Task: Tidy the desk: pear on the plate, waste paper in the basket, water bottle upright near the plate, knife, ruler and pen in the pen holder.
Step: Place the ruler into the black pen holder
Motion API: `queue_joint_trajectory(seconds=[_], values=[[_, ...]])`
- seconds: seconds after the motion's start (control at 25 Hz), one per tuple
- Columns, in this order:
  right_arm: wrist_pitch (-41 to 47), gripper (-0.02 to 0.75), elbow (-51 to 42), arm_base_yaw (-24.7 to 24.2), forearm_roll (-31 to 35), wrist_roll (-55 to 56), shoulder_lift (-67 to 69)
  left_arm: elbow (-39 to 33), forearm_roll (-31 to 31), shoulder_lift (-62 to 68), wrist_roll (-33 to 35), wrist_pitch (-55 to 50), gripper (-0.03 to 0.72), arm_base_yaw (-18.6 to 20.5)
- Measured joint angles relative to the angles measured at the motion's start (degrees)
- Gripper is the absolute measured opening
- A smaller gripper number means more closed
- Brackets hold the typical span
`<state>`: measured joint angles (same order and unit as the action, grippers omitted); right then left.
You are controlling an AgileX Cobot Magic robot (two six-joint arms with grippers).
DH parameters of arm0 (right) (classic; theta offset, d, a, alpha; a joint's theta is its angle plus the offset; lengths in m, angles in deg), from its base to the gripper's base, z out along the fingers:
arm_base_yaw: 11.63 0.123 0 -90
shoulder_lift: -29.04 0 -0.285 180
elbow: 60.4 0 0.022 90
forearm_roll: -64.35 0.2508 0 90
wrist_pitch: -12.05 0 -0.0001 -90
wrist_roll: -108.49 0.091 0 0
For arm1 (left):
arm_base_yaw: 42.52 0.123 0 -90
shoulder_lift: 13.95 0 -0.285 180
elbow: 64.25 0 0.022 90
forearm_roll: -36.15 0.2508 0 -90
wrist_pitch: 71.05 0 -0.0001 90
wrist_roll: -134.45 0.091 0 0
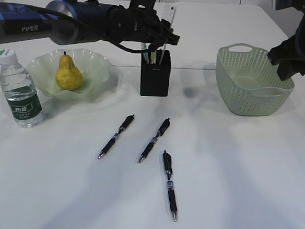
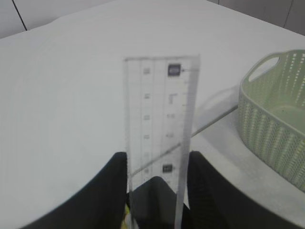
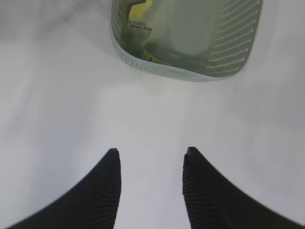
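Observation:
My left gripper (image 2: 158, 153) is shut on the translucent ruler (image 2: 159, 114), one finger against each long edge. It holds the ruler (image 1: 171, 16) upright over the black pen holder (image 1: 155, 75), with the lower end at the holder's mouth (image 2: 155, 200). Slim pastel sticks (image 1: 152, 56) stand in the holder. Three black pens (image 1: 116, 136) (image 1: 155, 140) (image 1: 169, 184) lie on the desk (image 1: 242, 178). The pear (image 1: 68, 73) sits on the green plate (image 1: 95, 66). The water bottle (image 1: 21, 89) stands upright left of it. My right gripper (image 3: 151, 151) hangs open and empty near the basket (image 1: 253, 95). Yellow waste paper (image 3: 139, 8) lies inside the basket.
My left arm (image 1: 70, 19) reaches across the back of the desk above the plate. The basket (image 2: 276, 119) stands to the right of the pen holder. My right gripper (image 1: 282, 60) hovers over the basket's right rim. The basket rim (image 3: 181, 71) lies just ahead of it.

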<state>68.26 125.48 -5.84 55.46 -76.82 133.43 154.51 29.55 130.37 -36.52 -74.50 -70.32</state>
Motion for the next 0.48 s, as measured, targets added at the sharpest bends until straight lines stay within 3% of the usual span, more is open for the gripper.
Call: queue_joint_trajectory(seconds=[0.48], values=[[-0.1, 0.352, 0.0, 0.0, 0.0, 0.0, 0.0, 0.0, -1.6, 0.0, 0.0, -1.8, 0.353, 0.0]])
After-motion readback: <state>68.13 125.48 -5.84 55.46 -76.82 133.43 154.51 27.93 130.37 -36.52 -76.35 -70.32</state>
